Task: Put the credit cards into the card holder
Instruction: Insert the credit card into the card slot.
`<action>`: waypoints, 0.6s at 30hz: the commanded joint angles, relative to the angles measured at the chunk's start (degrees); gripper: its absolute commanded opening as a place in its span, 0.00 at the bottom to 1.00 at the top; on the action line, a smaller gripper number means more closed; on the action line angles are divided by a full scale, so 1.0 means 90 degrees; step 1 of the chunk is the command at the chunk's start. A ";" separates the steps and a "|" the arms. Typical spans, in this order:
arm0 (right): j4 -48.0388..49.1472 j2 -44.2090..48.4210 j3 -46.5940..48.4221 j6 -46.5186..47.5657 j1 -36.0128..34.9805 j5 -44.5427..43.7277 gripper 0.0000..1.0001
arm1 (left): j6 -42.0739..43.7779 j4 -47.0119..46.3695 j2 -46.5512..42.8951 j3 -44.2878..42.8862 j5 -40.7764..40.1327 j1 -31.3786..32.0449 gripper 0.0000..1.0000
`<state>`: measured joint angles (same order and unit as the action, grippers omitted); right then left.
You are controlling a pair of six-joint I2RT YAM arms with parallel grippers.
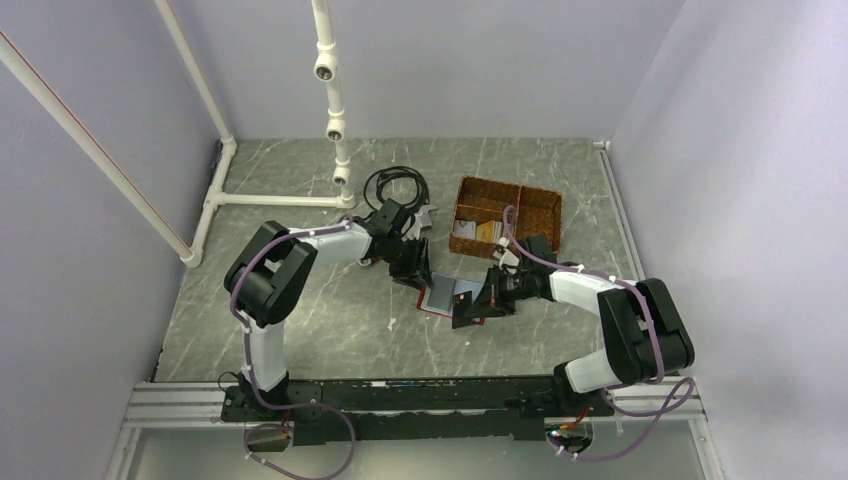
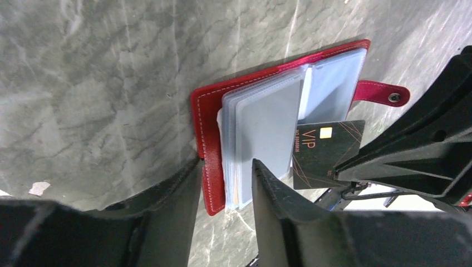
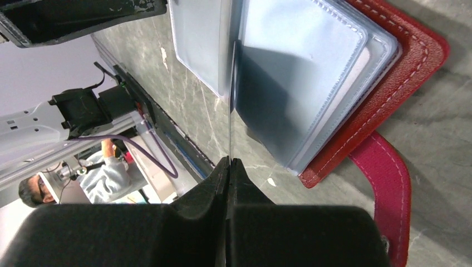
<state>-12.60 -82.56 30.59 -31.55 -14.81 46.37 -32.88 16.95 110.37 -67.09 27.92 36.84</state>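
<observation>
Card holder (image 2: 206, 119) is lying open at table (image 1: 300, 330) ctr, wicker basket (image 1: 505, 215) at its 1 o'clock. L gripper (image 2: 225, 167), at 11 o'clock, is straddling the red cover and clear sleeves, jaws approx half apart; actual grip can't be told. R gripper (image 3: 229, 161), at 3 o'clock, is pinching a black VIP card (image 2: 325, 150) tight, its edge reaching the sleeves.

- left arm (image 1: 300, 250) bent at elbow, forearm reaching right toward centre
- left gripper (image 2: 225, 164) pointing down, jaws parted
- right arm (image 1: 610, 295) folded, forearm reaching left
- right gripper (image 3: 229, 162) held low, jaws pinched tight on edge of dark card (image 2: 328, 150)
- both grippers close together
</observation>
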 commanded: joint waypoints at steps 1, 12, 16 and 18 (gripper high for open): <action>0.0204 0.0374 -0.0037 -0.0014 0.0051 0.0040 0.00 | 0.0055 0.0146 0.0239 0.0120 -0.0577 0.0023 0.42; 0.0314 0.0275 -0.0088 -0.0062 0.0083 0.0070 0.00 | 0.0082 0.0235 0.0273 0.0160 -0.0627 0.0028 0.36; 0.0477 0.0049 -0.0102 -0.0089 0.0083 0.0095 0.00 | 0.0066 0.0227 0.0226 0.0188 -0.0629 0.0034 0.35; 0.0616 -0.0053 -0.0112 -0.0131 0.0083 0.0125 0.00 | 0.0068 0.0227 0.0208 0.0201 -0.0623 0.0032 0.35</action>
<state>-11.00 -81.80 30.00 -32.10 -14.28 46.57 -33.23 17.23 110.54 -66.98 26.24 36.84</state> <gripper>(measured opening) 0.008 0.353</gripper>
